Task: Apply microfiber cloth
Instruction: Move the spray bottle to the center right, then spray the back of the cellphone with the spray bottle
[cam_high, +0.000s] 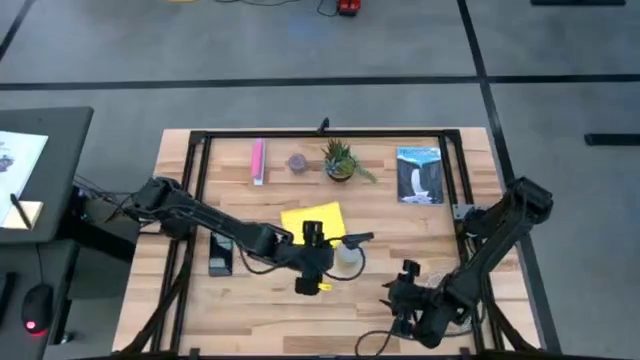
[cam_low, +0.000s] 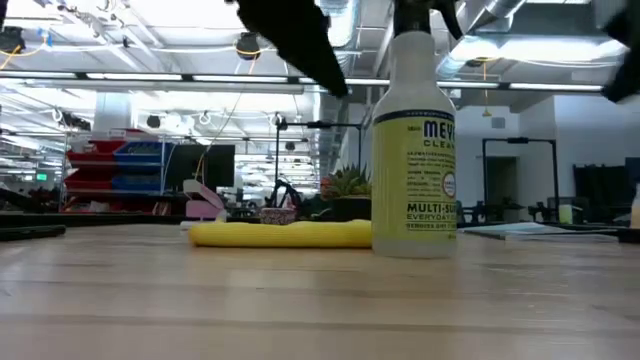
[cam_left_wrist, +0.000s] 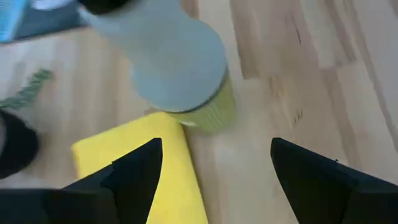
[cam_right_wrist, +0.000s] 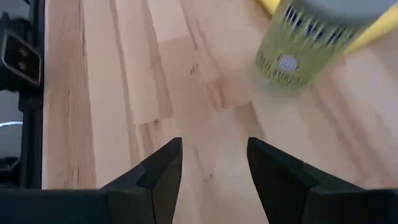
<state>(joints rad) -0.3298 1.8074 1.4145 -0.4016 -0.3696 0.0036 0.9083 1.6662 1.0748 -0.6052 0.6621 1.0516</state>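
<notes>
Left gripper (cam_high: 318, 262) open, empty, above yellow square microfiber cloth (cam_high: 313, 219); descend on cloth edge clear of spray bottle (cam_high: 349, 256); right gripper (cam_high: 403, 295) open, idle.

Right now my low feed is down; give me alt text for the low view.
A spray bottle with a yellow label stands upright on the wooden table, right of centre. The yellow microfiber cloth lies flat just behind and left of it. Dark arm parts hang in from above; a small plant and the room lie beyond.

High view: straight down, whole table. Low view: tabletop level, facing room. Both wrist views: close, downward. All share spray bottle (cam_low: 414, 140).
</notes>
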